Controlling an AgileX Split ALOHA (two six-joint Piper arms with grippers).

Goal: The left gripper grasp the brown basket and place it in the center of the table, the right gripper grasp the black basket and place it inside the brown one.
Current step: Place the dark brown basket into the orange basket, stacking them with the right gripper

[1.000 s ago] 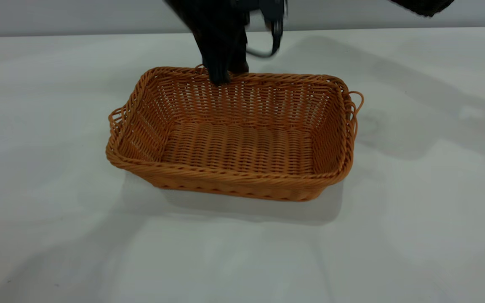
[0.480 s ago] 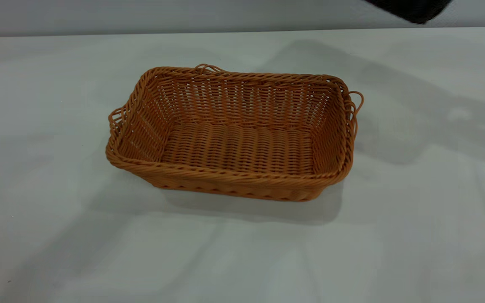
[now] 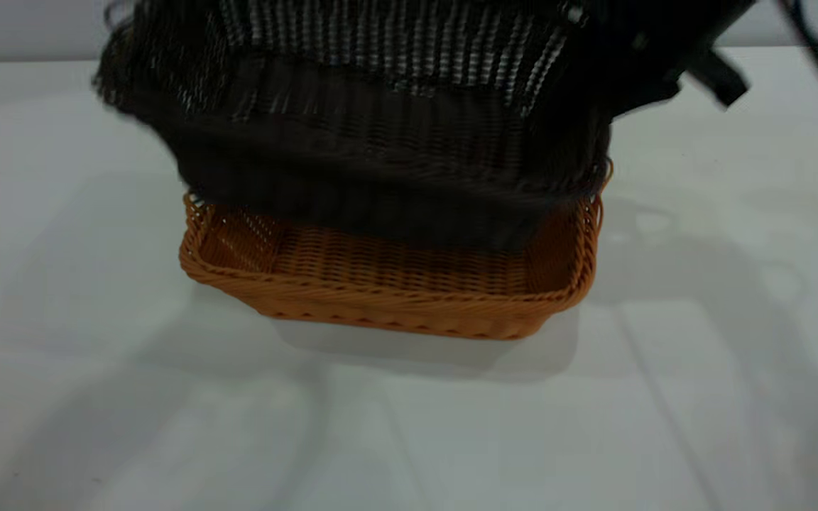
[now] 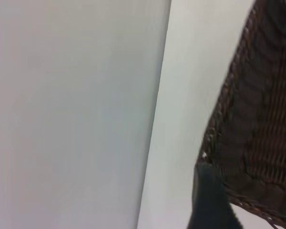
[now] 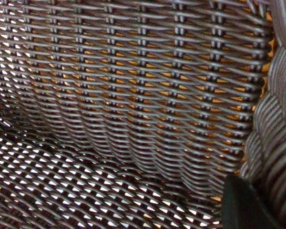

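- What sits nearest on the desk (image 3: 96,397)?
- The brown basket (image 3: 409,301). It stands flat on the desk, about in the middle, open side up.
- And the black basket (image 3: 380,135)?
- It hangs in the air just above the back half of the brown one. It is tipped, and it hides the brown basket's far wall. I cannot tell if the two touch.
- Who holds it?
- The right gripper (image 5: 245,205). In its own wrist view a dark finger sits at the thick rim of the black basket, so its jaws are closed on that rim. Orange shows through the black weave there.
- Where is the right arm?
- Up at the far right corner of the outside view.
- And the left gripper (image 4: 212,200)?
- Only a dark bit of it shows in its wrist view, beside the black basket. I cannot tell how its jaws stand.
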